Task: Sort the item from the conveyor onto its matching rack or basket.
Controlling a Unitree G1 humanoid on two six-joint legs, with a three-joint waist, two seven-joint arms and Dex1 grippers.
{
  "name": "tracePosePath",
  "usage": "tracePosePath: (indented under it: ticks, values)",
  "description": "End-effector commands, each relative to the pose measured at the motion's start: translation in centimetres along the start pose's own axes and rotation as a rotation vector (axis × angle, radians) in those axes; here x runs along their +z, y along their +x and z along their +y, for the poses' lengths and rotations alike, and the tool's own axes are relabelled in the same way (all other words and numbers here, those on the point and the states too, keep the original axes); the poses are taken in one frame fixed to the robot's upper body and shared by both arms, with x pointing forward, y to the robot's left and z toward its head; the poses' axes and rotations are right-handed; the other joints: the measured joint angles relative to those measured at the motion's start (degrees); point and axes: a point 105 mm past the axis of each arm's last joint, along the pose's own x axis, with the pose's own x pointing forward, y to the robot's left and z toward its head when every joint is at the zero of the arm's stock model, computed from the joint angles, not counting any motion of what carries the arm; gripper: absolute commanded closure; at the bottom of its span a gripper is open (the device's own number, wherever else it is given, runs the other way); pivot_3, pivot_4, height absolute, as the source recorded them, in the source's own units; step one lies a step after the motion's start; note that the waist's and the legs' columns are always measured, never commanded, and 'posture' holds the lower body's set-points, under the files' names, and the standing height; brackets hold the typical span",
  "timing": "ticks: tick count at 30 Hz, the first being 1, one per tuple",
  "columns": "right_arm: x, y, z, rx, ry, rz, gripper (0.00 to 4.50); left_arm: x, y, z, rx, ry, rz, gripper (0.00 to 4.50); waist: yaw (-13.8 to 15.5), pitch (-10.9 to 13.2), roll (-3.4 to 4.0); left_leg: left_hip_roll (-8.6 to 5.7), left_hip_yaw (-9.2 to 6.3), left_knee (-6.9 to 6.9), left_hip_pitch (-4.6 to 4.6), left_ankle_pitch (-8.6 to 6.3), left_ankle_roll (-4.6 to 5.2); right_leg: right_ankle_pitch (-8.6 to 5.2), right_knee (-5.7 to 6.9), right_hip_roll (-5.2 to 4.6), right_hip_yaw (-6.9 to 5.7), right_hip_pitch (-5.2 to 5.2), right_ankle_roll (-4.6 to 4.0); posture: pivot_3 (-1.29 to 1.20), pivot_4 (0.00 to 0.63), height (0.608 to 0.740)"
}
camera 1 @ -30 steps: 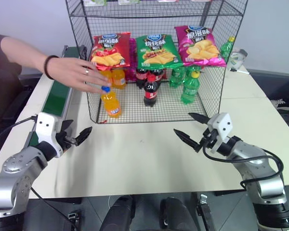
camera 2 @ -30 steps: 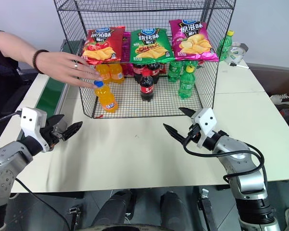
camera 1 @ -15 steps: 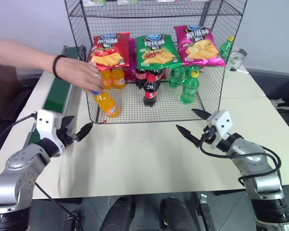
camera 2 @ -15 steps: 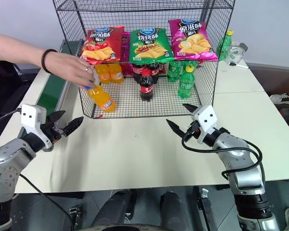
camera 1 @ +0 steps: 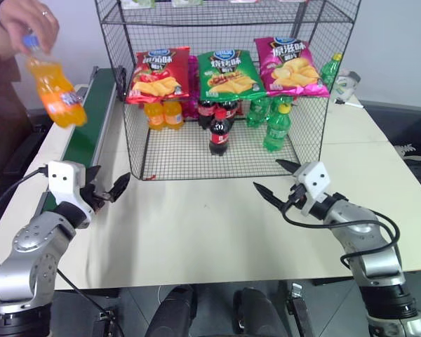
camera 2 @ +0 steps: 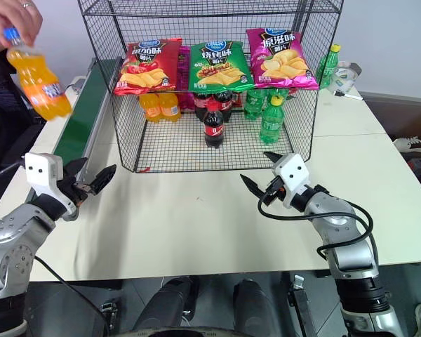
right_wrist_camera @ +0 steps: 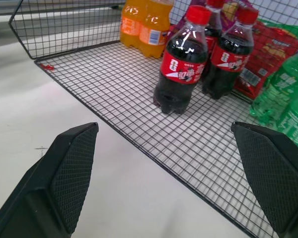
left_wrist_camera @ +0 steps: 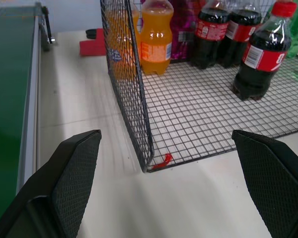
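Left eye view, items listed by position relative to the wire rack (camera 1: 228,91).
Far to the rack's left and raised well above the table (camera 1: 217,225): a person's hand (camera 1: 24,20) gripping the orange soda bottle (camera 1: 52,84) by its blue-capped neck, bottle tilted, clear of every surface.
Left of the rack, running alongside it: green conveyor belt (camera 1: 84,140) with grey rails.
Near the rack's front left corner, over the table: left gripper (camera 1: 105,191), fingers spread wide, holding nothing.
Inside the rack, lowest tier: two orange soda bottles (camera 1: 163,114) at back left, cola bottle (camera 1: 219,132) with red cap standing forward of centre, green soda bottle (camera 1: 276,128) to the right.
Along the rack's front: red, green and pink chip bags (camera 1: 228,72).
In front of the rack's right corner: right gripper (camera 1: 275,179), fingers wide apart, empty.
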Motion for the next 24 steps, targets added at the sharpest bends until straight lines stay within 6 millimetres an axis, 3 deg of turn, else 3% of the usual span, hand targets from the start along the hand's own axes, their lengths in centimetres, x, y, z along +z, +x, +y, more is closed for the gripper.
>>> tracePosePath:
  ticks: [1,10,14,17,24]
  values:
    - [1.6,-0.1,-0.5,-0.023,-0.031,-0.066,0.0,1.4,0.1,0.9,0.069,0.084,-0.062,0.09,0.05,0.0,0.0,0.0,0.0,0.0,0.0,0.0,0.0,0.0,0.0,0.0,0.0,0.01,0.0,0.0,0.15,0.74]
    - [1.9,-0.4,-1.4,-0.089,0.01,-0.08,0.0,1.5,1.3,-0.1,0.024,0.159,-0.086,0.09,0.08,0.0,0.0,-0.01,0.0,0.0,0.0,0.0,0.0,0.01,0.0,0.0,-0.01,0.01,0.01,0.0,0.15,0.74]
    - [1.7,-0.7,-0.9,-0.051,0.046,-0.072,0.0,1.3,1.4,-0.2,0.006,0.121,-0.089,0.09,-0.01,0.0,0.0,0.0,0.0,-0.01,0.0,0.0,0.0,0.01,0.0,0.01,-0.01,0.0,0.02,0.0,0.15,0.74]
    - [1.5,-0.8,-0.3,-0.028,0.047,-0.061,0.0,1.5,1.2,0.9,0.061,0.066,-0.112,0.09,-0.01,0.0,0.0,-0.01,0.0,0.0,0.0,0.0,0.0,0.01,0.0,0.0,-0.01,0.01,0.03,0.0,0.15,0.74]
    - [1.2,-1.3,1.2,0.073,0.09,-0.041,0.0,1.8,0.3,0.7,0.06,0.1,-0.13,0.09,-0.01,0.0,0.0,0.0,0.0,0.0,0.0,0.0,0.0,0.02,0.0,0.0,-0.01,0.02,0.03,0.0,0.15,0.74]
